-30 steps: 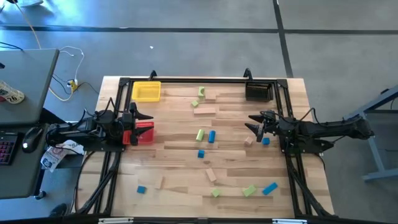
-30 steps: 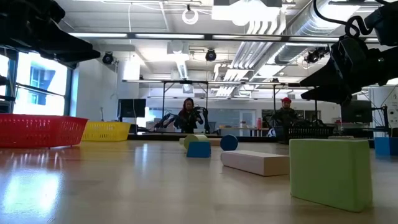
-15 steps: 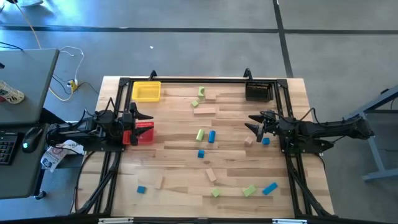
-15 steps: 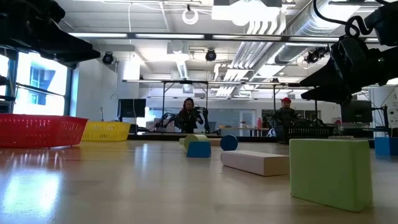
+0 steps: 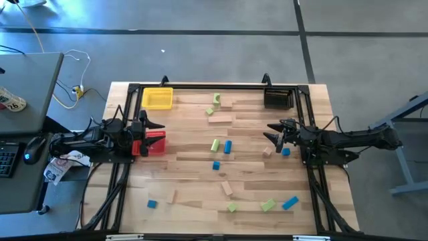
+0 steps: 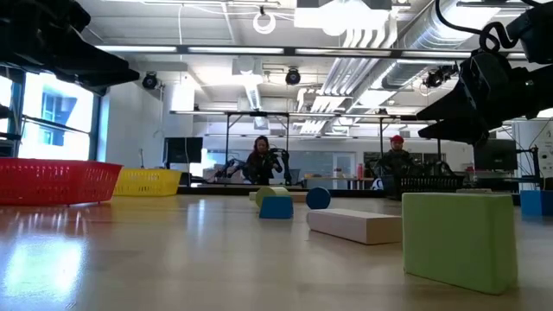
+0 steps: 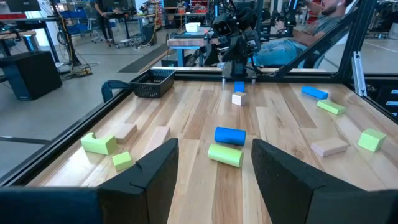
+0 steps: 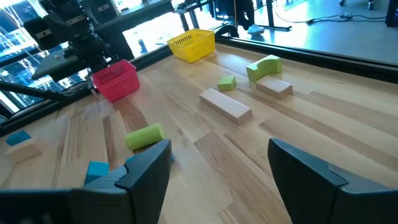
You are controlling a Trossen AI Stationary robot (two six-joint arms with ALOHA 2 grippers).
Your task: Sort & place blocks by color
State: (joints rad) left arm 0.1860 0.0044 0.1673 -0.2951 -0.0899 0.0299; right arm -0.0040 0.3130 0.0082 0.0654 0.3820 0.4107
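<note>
Blue, light green and tan blocks lie scattered flat on the wooden table (image 5: 194, 157). A green cylinder (image 5: 215, 144) and a blue cylinder (image 5: 228, 146) lie side by side at the middle, with a blue cube (image 5: 216, 165) just nearer. A tan cube (image 5: 267, 152) and a blue block (image 5: 286, 152) lie by my right gripper (image 5: 269, 132). That gripper is open at the right, held level above the table. My left gripper (image 5: 159, 128) is open at the left, over the red bin (image 5: 154, 143). In both wrist views the fingers (image 7: 158, 174) (image 8: 146, 168) have nothing between them.
A yellow bin (image 5: 157, 98) stands at the far left corner and a black bin (image 5: 278, 98) at the far right. More blocks lie along the near edge, among them a green one (image 5: 268, 205) and a blue one (image 5: 290, 202). A black frame (image 5: 200, 86) rims the table.
</note>
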